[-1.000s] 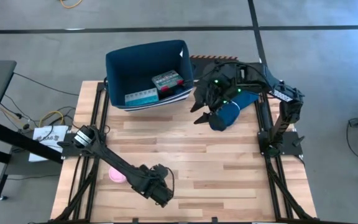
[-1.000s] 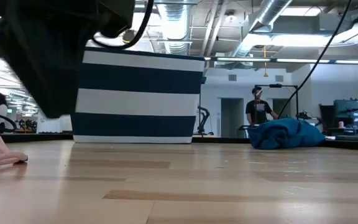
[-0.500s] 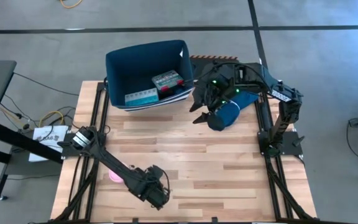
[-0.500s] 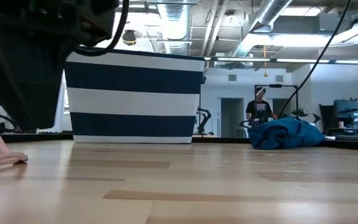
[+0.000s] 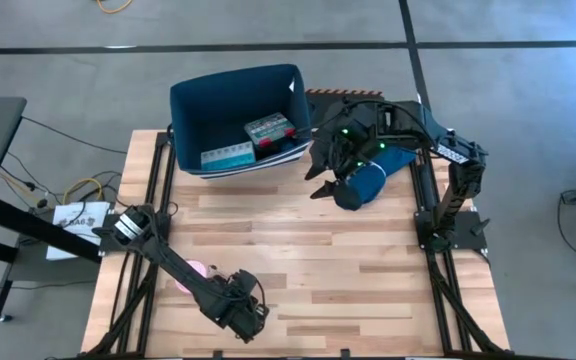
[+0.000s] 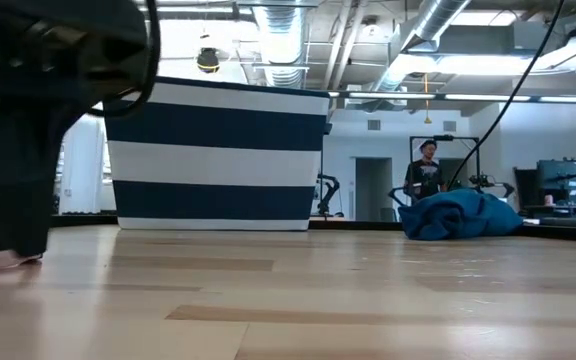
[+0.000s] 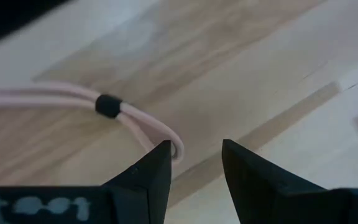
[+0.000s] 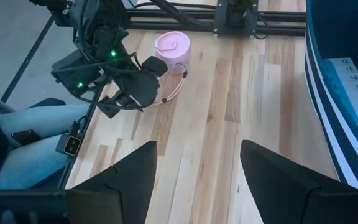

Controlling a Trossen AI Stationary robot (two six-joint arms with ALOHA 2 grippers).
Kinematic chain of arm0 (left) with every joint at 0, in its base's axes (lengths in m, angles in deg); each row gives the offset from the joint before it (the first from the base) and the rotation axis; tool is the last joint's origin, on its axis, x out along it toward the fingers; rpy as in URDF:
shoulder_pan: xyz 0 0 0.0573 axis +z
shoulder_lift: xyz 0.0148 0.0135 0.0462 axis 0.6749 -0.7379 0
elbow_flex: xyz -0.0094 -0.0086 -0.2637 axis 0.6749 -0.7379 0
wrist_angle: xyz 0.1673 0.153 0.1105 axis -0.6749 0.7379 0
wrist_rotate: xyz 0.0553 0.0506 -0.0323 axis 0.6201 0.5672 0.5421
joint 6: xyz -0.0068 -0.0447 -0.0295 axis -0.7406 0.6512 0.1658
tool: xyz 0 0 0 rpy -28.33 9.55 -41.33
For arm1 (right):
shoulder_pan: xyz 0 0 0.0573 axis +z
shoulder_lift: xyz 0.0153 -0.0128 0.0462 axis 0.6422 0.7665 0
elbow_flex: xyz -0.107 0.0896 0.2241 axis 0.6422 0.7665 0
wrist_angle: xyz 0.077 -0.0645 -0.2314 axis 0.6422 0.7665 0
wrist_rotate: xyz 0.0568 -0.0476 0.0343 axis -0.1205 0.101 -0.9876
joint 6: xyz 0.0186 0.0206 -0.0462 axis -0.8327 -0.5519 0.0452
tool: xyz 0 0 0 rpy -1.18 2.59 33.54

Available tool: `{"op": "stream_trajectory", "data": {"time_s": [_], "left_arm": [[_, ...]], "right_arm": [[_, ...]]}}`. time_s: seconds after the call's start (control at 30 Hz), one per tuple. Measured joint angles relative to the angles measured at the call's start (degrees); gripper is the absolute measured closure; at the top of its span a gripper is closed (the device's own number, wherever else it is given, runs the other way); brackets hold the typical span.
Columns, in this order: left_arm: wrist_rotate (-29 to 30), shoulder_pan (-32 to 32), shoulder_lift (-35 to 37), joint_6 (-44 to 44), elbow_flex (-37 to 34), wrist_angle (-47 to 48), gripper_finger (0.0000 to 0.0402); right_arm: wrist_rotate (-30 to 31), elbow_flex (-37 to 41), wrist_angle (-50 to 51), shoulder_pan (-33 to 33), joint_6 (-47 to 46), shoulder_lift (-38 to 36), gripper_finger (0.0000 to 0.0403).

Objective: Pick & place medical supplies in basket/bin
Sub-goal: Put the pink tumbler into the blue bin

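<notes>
The navy bin (image 5: 183,110) stands at the table's far left, striped in the low view (image 6: 218,150). In it lie a teal box (image 5: 269,129) and a white-and-blue pill strip (image 5: 226,156). A pink round item (image 5: 196,271) lies on the table near the front left, partly under my left arm; it also shows in the right wrist view (image 8: 171,45). A thin pink cord (image 7: 73,99) with a black bead lies on the wood beside it. My left gripper (image 7: 196,158) is open, low over the table at the cord's loop end. My right gripper (image 8: 197,162) is open and empty at the far right. My left gripper stands with one fingertip (image 7: 160,155) right at the cord's loop end (image 7: 174,144), which lies flat on the table. I cannot tell whether the finger touches it.
A blue cloth bundle (image 5: 373,180) lies on the table at the far right, under my right arm; it also shows in the low view (image 6: 458,215). A person (image 6: 428,170) stands in the room beyond the table. Bare wood lies between the two arms.
My left gripper has gone a little toward the table's left and near edges, coming down low over the wood.
</notes>
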Motion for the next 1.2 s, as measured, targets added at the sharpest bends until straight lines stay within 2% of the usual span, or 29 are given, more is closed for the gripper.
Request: {"op": "stream_trajectory", "data": {"time_s": [0.47, 0.7, 0.87, 0.97, 1.2], "left_arm": [[1.67, 0.06, 0.00, -2.49, -0.63, 0.60, 0.0269], [1.68, -0.14, 0.56, 0.62, -6.66, -6.52, 0.0269], [2.25, -0.33, 0.52, 1.46, -7.38, -8.13, 0.0271], [1.72, -0.46, 0.57, 0.79, -7.48, -9.56, 0.0292], [2.15, -2.18, 0.32, 2.15, -7.59, -11.32, 0.0392]], "right_arm": [[0.00, 0.00, -0.02, 0.00, 0.12, 0.00, 0.0178], [-0.02, 0.00, -0.02, 0.09, 0.13, 0.00, 0.0178], [-0.02, 0.00, -0.02, 0.09, 0.14, 0.00, 0.0178], [-0.02, 0.00, -0.02, 0.09, 0.14, 0.00, 0.0178], [-0.02, 0.00, 0.00, 0.09, 0.12, 0.00, 0.0178]]}}
